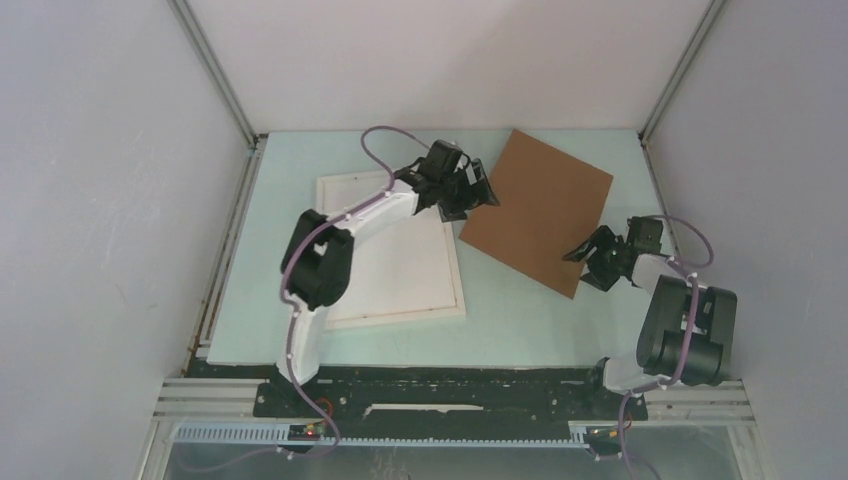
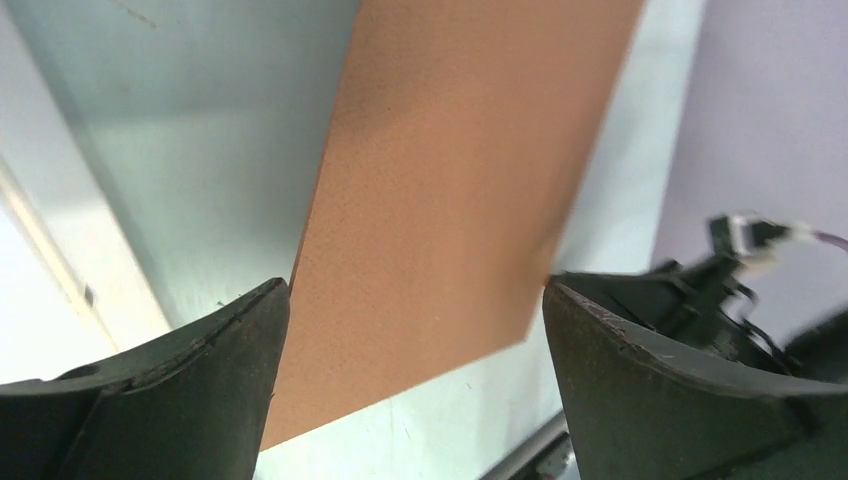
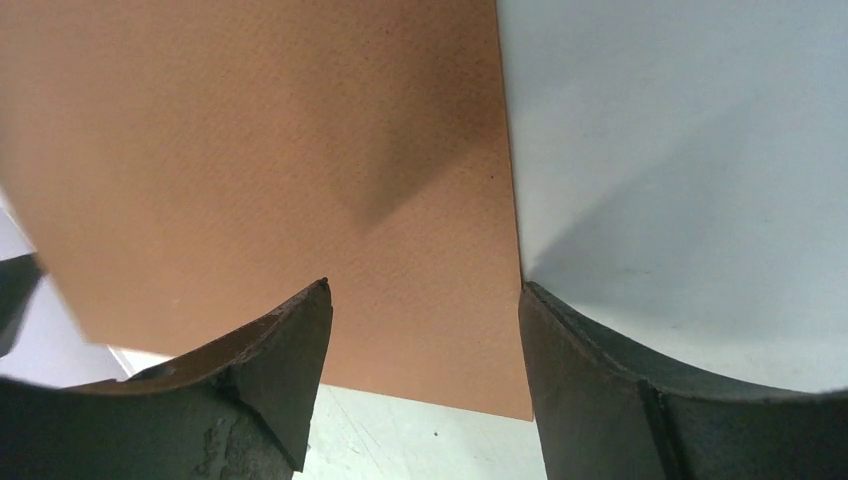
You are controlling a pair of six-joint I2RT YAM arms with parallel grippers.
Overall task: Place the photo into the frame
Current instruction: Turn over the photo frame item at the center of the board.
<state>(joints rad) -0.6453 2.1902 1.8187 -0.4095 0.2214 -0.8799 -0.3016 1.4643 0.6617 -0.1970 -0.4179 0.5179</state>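
The white frame [image 1: 392,252] lies flat on the left half of the table, its inside plain white. The photo's dark picture shows in no view. My left arm reaches across the frame. Its gripper [image 1: 478,190] stands open at the left corner of a brown backing board [image 1: 540,208]. In the left wrist view the board [image 2: 450,180] lies below the wide-apart fingers [image 2: 415,285], with nothing held. My right gripper [image 1: 583,252] is open at the board's near right corner. That corner [image 3: 250,150] lies under its spread fingers [image 3: 423,285].
The pale green table [image 1: 520,320] is boxed in by white walls on three sides. A black rail [image 1: 450,385] with the arm bases runs along the near edge. The board lies turned at an angle, right of the frame.
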